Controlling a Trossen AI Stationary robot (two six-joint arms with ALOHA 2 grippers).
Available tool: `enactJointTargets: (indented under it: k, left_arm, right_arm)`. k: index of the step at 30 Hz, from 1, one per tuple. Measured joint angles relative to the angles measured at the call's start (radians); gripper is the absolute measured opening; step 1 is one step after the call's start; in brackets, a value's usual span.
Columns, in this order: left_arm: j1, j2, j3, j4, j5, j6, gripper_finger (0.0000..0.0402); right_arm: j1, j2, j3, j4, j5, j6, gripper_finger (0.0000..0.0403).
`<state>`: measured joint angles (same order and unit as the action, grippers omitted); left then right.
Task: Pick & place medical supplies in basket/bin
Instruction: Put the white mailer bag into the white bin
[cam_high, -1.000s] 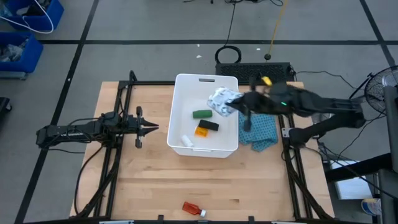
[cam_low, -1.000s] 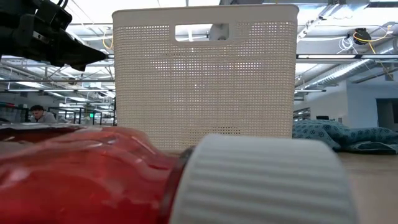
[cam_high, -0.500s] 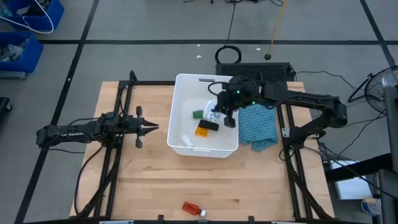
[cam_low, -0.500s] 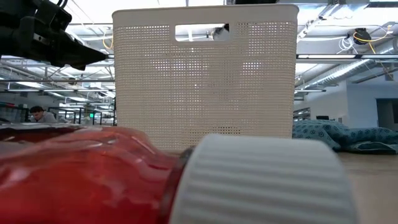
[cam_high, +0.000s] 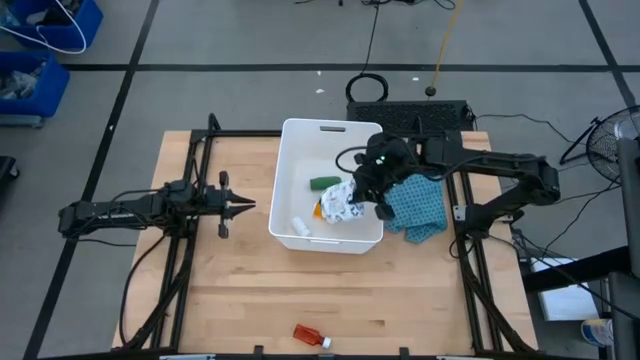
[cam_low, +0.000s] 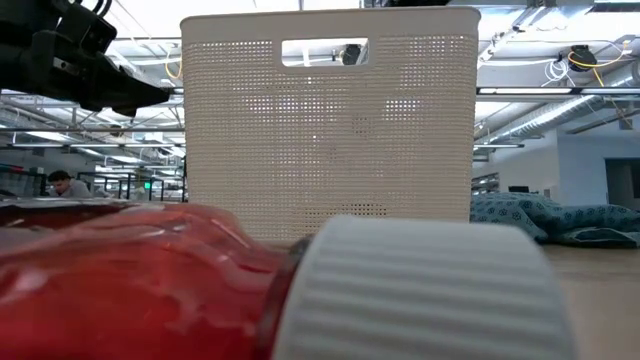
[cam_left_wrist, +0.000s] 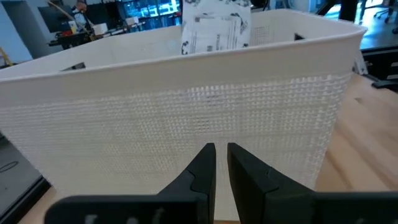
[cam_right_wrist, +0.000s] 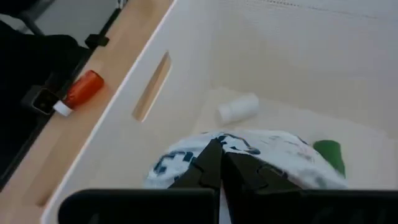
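on the left i had the left gripper (cam_high: 243, 205) parked low over the table, well clear of the tub's left wall, its jaws nearly together with only a thin gap between them and nothing in it. from its wrist camera i looked straight at the perforated side of the basket (cam_left_wrist: 186, 106), with the top of the packet (cam_left_wrist: 214, 28) showing above the rim.

in the middle stood the white basket (cam_high: 296, 140), handle slot at the far rim. inside it i could see the green oblong (cam_high: 324, 183) toward the middle, a sliver of the orange vial (cam_high: 318, 208) beside the packet, and the small white cylinder (cam_high: 300, 227) near the front left corner. the black oblong i could not make out; i took it to be hidden under the packet.

just right of centre, the right gripper (cam_high: 362, 196) hung over the tub, jaws pinched shut on the flat white printed packet (cam_high: 343, 205), which sat above the tub floor in the right half. its wrist view showed the packet (cam_right_wrist: 249, 155) bulging under the closed fingers (cam_right_wrist: 210, 163).

so i judged the step to be the drop of this packet. the next move called for opening the jaws, then closing them again.

further right lay the teal cloth (cam_high: 418, 208), outside the tub. the red bottle (cam_high: 311, 334) lay at the front edge of the table, apart from the rest, and i reckoned it was the next pick.
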<state>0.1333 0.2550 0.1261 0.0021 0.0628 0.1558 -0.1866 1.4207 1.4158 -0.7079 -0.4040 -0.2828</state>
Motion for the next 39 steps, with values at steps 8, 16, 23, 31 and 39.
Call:
enactJointTargets:
  k: [8,16,23,31,39]
  left_arm:
    - [0.0,0.0,0.0,-0.006,-0.019,0.0,0.0047]
    - [0.0,0.0,0.0,0.0,-0.022,0.006,0.0047]
    - [0.0,0.0,0.0,0.001,-0.057,0.02,0.0047]
    - [0.0,0.0,0.0,0.003,-0.076,0.043,0.0047]
    - [0.0,0.0,0.0,0.006,-0.077,0.06,0.0047]
  right_arm:
    - [0.002,0.063,0.0,0.01,0.164,-0.061,0.0]
    - [-0.099,0.079,0.0,0.145,0.15,-0.15,0.0]
    - [-0.222,0.114,0.002,0.249,0.092,-0.106,0.0]
    - [-0.265,0.246,0.0,0.316,0.033,-0.1,0.0]
    - [-0.27,0.309,0.005,0.326,0.023,-0.119,0.0]
